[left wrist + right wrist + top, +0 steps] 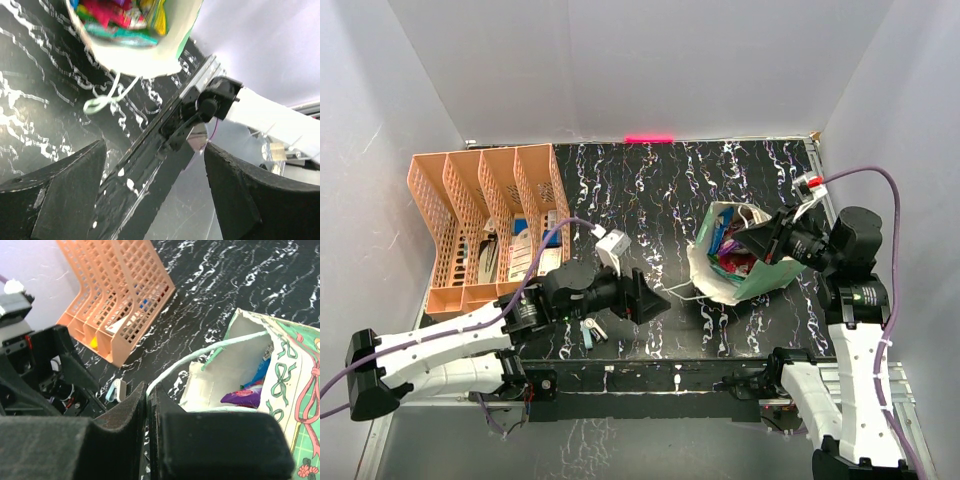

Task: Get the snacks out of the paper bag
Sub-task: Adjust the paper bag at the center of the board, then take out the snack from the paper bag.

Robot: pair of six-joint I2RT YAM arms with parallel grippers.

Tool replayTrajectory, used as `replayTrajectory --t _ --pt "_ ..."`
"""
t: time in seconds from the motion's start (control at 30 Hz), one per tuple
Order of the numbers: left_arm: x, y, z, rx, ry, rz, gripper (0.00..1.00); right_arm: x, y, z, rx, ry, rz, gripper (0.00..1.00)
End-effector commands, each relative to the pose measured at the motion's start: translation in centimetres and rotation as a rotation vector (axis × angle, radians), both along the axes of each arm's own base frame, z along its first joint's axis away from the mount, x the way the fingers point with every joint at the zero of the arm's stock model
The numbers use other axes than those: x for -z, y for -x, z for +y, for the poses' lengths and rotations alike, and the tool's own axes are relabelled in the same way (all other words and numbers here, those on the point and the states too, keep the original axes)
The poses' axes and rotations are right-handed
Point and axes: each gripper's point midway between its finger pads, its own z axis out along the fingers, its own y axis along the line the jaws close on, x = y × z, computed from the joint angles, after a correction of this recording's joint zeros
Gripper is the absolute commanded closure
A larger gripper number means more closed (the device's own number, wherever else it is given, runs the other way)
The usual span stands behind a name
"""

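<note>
The cream paper bag [757, 283] with green print lies tipped on the black marbled table, its mouth toward the left. Colourful snacks [732, 262] show inside it. In the right wrist view a purple packet [242, 398] sits in the bag [295, 385]. My right gripper [148, 387] is shut on the bag's thin string handle [200, 357], at the bag's upper rim [760, 240]. My left gripper [155, 150] is open with nothing between its fingers, left of the bag near the table's front edge [655, 300]. Ahead of it lie the bag's mouth [145, 50], red and green packets [120, 15] and the other loose handle [107, 97].
An orange slotted tray [485, 225] holding small items stands at the left rear, also in the right wrist view [120, 300]. A small light-blue and white object [592, 330] lies by the left arm. White walls close in the table on three sides.
</note>
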Motion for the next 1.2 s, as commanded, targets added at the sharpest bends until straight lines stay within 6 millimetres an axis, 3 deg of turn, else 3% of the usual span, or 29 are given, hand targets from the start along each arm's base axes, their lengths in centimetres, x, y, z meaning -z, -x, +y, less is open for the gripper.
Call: replayTrajectory --t 0.0,0.13,0.23,0.5,0.67,0.93,1.17 --pt "-3.5 -1.8 -0.9 -0.033 0.003 -0.105 0.22 -2.8 1.9 1.5 -0.12 -0.027 -0.114 0.93" --pt "-4.8 -3.2 -3.6 0.013 -0.038 -0.207 0.23 -2.5 1.7 1.1 -0.076 -0.023 -0.109 0.93" --pt "-4.1 -4.7 -6.4 0.06 -0.118 -0.296 0.35 -3.0 1.5 0.7 -0.042 -0.024 -0.114 0.93" --pt "-4.9 -8.5 -11.9 0.092 -0.11 -0.657 0.43 -3.9 1.2 0.5 -0.017 -0.018 -0.131 0.93" --pt "-4.3 -11.2 -14.8 0.049 -0.156 -0.744 0.57 -4.3 1.4 0.5 -0.019 -0.015 -0.14 0.93" --pt "-3.4 -13.1 -18.4 0.005 -0.092 -0.797 0.61 -4.9 1.5 0.5 -0.017 -0.013 -0.155 0.93" --pt "-1.7 -13.9 -20.5 0.01 -0.092 -0.797 0.53 -5.4 1.6 0.3 -0.007 -0.001 -0.174 0.93"
